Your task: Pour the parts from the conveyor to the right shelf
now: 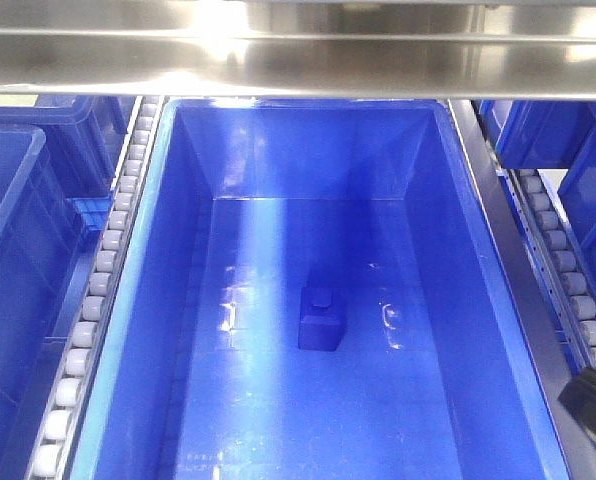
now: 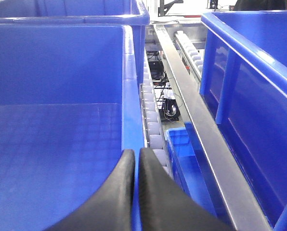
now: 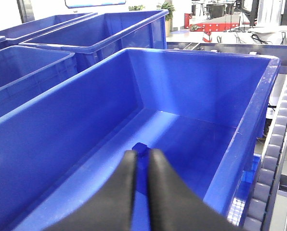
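One small blue part (image 1: 321, 320) with a stud on top lies on the floor of a large blue bin (image 1: 128, 330) on the right shelf (image 1: 298, 50). In the right wrist view my right gripper (image 3: 143, 154) is shut and empty above this bin (image 3: 196, 82), with the part (image 3: 141, 147) just beyond its tips. My left gripper (image 2: 136, 153) is shut and empty, over the right rim of a neighbouring empty blue bin (image 2: 61, 72). Roller conveyor lanes are in view.
Lanes of pale rollers (image 1: 98, 290) run on both sides of the bin. More blue bins stand to the left (image 1: 8, 250) and right (image 1: 588, 190). A black part of my right arm (image 1: 593, 405) shows at the lower right. A steel rail (image 2: 206, 144) runs beside the left gripper.
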You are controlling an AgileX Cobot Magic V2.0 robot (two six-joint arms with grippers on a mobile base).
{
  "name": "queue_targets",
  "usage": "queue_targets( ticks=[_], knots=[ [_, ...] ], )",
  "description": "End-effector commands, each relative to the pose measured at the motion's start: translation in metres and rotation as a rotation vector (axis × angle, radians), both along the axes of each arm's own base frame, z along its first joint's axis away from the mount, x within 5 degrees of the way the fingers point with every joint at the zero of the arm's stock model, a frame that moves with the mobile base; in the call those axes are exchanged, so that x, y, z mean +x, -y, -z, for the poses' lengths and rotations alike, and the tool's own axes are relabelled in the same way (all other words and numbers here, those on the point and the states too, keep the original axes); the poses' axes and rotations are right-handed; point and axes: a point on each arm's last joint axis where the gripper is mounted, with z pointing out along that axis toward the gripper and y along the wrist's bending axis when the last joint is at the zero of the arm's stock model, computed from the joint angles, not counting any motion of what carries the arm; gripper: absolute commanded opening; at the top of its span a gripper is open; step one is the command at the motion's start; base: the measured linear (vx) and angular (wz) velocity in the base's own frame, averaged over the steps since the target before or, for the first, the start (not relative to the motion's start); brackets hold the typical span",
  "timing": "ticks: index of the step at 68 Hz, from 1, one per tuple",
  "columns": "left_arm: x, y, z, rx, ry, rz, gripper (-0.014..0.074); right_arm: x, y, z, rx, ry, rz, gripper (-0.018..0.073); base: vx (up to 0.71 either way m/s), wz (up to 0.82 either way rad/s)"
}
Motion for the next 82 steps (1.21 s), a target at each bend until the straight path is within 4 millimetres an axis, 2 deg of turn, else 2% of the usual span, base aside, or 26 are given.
queue_targets(
  ticks=[1,35,69,74,82],
  knots=[
    [-0.001,0.000,-0.013,-0.011,0.091,0.007,-0.0006,0.000,0.001,-0.016,0.050,0.084,0.008,-0.0010,0.00,0.00],
    [-0.001,0.000,-0.013,-0.011,0.091,0.007,-0.0006,0.001,0.002,-0.016,0.027,0.098,0.026,-0.0009,0.00,0.00],
    [-0.001,0.000,-0.013,-0.011,0.091,0.007,-0.0006,0.010,0.033,-0.015,0.076,0.069,0.562,-0.0009,0.00,0.00],
    [-0.001,0.000,-0.013,-0.011,0.091,0.007,-0.0006,0.010,0.036,-0.011,0.063,0.073,0.607,-0.0009,0.00,0.00],
    [-0.001,0.000,-0.013,-0.011,0.091,0.007,-0.0006,0.008,0.040,0.007,0.056,0.096,0.661,-0.0009,0.00,0.00]
  ],
)
